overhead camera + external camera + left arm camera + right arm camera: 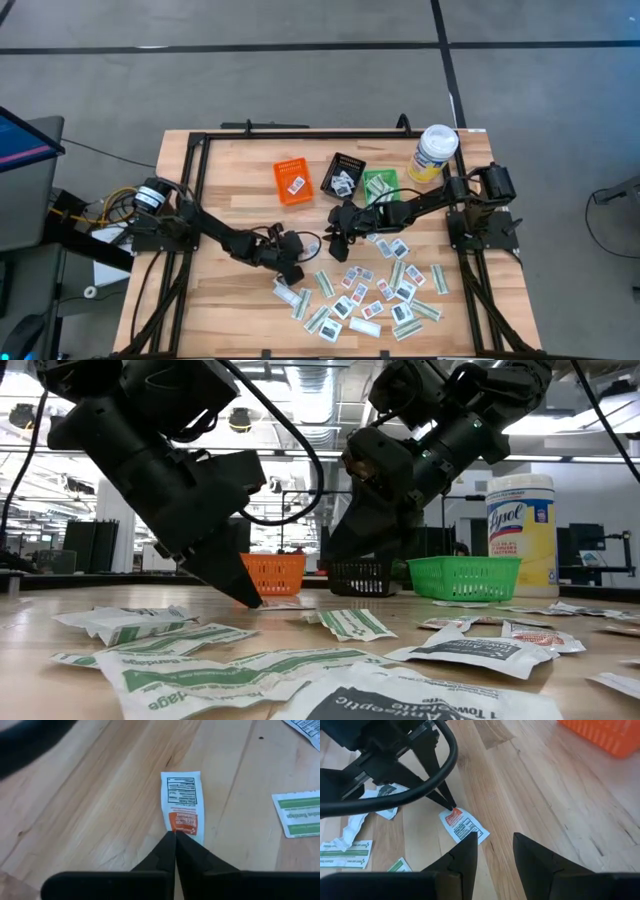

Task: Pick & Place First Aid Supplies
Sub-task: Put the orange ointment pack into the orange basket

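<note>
Light wooden table (230, 185), scattered first aid packets (365, 290), orange bin (293, 182), black bin (345, 173), green bin (380, 185), yellow canister (433, 153)

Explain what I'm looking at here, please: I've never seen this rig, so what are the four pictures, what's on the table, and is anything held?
Two dark robot arms work at a wooden table. One picture looks down from above, one looks level across the tabletop, and two come from the wrists. Paper first aid packets lie scattered near three small bins: orange, black and green, plus a wipes canister. The left gripper has shut on one end of a white-and-orange packet, still flat on the wood. The right gripper hovers open nearby, empty.
</note>
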### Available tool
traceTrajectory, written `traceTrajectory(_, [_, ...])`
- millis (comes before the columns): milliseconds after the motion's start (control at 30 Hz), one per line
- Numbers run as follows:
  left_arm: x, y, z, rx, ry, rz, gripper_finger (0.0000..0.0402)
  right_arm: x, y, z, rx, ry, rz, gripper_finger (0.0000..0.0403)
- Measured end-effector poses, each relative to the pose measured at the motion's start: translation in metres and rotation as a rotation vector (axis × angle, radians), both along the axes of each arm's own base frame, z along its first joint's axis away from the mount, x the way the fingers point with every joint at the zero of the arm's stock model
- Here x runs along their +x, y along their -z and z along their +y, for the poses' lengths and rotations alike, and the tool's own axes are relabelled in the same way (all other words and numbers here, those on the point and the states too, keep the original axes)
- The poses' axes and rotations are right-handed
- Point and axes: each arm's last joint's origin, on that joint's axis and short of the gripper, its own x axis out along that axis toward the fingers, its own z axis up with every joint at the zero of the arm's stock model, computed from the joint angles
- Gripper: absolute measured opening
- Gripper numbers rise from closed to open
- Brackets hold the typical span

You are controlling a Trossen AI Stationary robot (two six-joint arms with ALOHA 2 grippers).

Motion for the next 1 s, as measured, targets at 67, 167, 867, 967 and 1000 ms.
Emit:
traceTrajectory(67, [-0.001,-0.005,0.0,0.017,0.009,-0.012,0.0007,0.0,0.0,0.0,0.0,0.0,0.0,0.0119])
traceTrajectory(167, [-0.008,-0.015,0.005,0.066,0.031,-0.008,0.0004,0.0,0.0,0.0,0.0,0.0,0.0,0.0119])
traceTrajectory(867, [-0.029,-0.084,0.12,0.322,-0.266,-0.017,0.0009,0.0,0.0,0.0,0.002,0.001,-0.006,0.0119])
traceTrajectory(967, [-0.026,-0.074,0.14,0.269,-0.276,0.025,0.0023,0.0,0.0,0.0,0.002,0.001,-0.006,0.0119])
traceTrajectory(1000, [-0.025,-0.071,0.145,0.268,-0.294,0.044,0.0031,0.0,0.0,0.0,0.002,0.001,-0.007,0.0119])
